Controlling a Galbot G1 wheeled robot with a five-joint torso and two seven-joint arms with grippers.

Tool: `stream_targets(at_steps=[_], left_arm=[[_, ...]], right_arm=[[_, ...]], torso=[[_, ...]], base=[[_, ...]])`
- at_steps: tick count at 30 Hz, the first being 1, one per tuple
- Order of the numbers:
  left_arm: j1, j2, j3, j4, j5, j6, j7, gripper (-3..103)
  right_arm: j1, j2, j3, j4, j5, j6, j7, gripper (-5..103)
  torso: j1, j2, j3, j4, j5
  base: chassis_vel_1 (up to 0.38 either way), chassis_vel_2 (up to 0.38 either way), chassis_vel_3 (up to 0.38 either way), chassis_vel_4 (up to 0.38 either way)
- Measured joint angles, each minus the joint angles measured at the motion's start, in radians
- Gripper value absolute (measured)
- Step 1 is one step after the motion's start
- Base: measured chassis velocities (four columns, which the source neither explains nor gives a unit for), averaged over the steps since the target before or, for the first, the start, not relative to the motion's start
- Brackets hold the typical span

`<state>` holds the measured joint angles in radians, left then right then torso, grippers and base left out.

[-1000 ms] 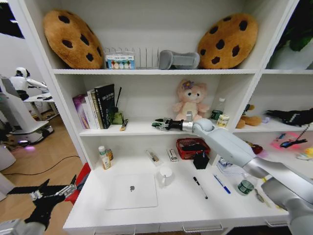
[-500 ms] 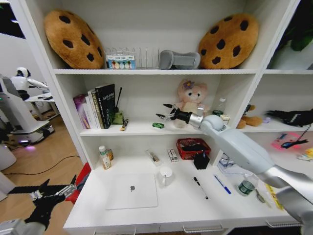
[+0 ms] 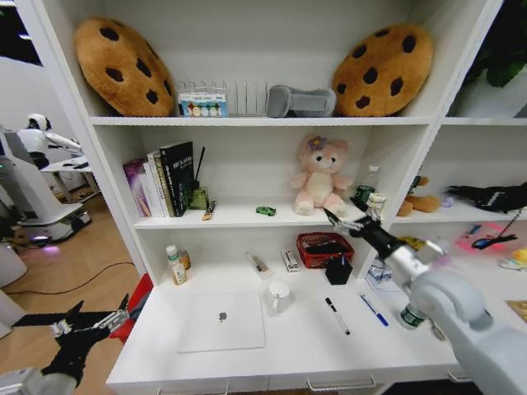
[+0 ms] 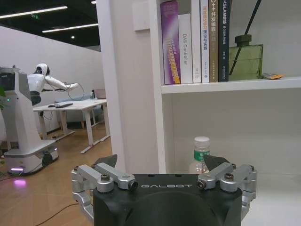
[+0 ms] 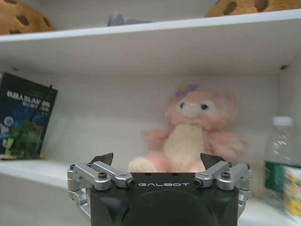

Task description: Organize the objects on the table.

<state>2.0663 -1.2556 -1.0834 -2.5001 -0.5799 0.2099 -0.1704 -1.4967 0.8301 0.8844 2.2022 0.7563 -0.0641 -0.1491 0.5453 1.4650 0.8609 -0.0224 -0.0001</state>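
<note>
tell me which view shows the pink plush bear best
The right wrist view: the pink plush bear sits large just beyond the right gripper. The head view has it small on the middle shelf. The left wrist view faces the books.

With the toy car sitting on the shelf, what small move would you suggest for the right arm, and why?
Probably lower the open, empty right gripper toward the black pen on the table. The green toy car sits on the shelf, apart from it, while pens lie loose below.
</note>
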Motion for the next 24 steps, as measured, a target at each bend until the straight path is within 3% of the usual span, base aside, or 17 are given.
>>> stream_targets(at_steps=[2, 3, 6, 7, 8, 11, 15, 18, 24], left_arm=[[0.0, 0.0, 0.0, 0.0, 0.0, 0.0, 0.0, 100], [0.0, 0.0, 0.0, 0.0, 0.0, 0.0, 0.0, 100], [0.0, 0.0, 0.0, 0.0, 0.0, 0.0, 0.0, 100], [0.0, 0.0, 0.0, 0.0, 0.0, 0.0, 0.0, 100], [0.0, 0.0, 0.0, 0.0, 0.0, 0.0, 0.0, 100], [0.0, 0.0, 0.0, 0.0, 0.0, 0.0, 0.0, 100], [0.0, 0.0, 0.0, 0.0, 0.0, 0.0, 0.0, 100], [0.0, 0.0, 0.0, 0.0, 0.0, 0.0, 0.0, 100], [0.0, 0.0, 0.0, 0.0, 0.0, 0.0, 0.0, 100]], right_arm=[[-0.113, 0.077, 0.043, 0.017, -0.061, 0.038, -0.022, 100], [-0.113, 0.077, 0.043, 0.017, -0.061, 0.038, -0.022, 100], [-0.257, 0.254, 0.057, 0.029, -0.162, 0.073, -0.012, 100], [-0.257, 0.254, 0.057, 0.029, -0.162, 0.073, -0.012, 100], [-0.283, 0.309, 0.045, 0.027, -0.189, 0.084, -0.007, 100], [-0.307, 0.371, 0.01, 0.006, -0.224, 0.102, -0.002, 100], [-0.303, 0.38, -0.032, -0.011, -0.179, 0.075, 0.042, 100], [-0.267, 0.345, -0.09, -0.03, -0.059, -0.034, 0.145, 100], [-0.161, 0.225, -0.145, -0.132, -0.095, -0.118, 0.178, 100]], torso=[[0.0, 0.0, 0.0, -0.0001, 0.0], [0.0, 0.0, 0.0, -0.0001, 0.0], [0.0, 0.0, 0.0, 0.0001, 0.0], [0.0, 0.0, 0.0, 0.0001, 0.0], [0.0, 0.0, 0.0, -0.0001, 0.0002], [0.0, 0.0, 0.0, 0.0, 0.0], [0.0, 0.0, 0.0, 0.0002, 0.0], [0.0, 0.0, 0.0, 0.0001, 0.0], [0.0, 0.0, 0.0, 0.0006, 0.0]], base=[[0.0, 0.0, 0.0, 0.0], [0.0, 0.0, 0.0, 0.0], [0.0, 0.0, 0.0, 0.0], [0.0, 0.0, 0.0, 0.0], [0.0, 0.0, 0.0, 0.0], [0.0, 0.0, 0.0, 0.0], [0.0, 0.0, 0.0, 0.0], [0.0, 0.0, 0.0, 0.0], [0.0, 0.0, 0.0, 0.0]])
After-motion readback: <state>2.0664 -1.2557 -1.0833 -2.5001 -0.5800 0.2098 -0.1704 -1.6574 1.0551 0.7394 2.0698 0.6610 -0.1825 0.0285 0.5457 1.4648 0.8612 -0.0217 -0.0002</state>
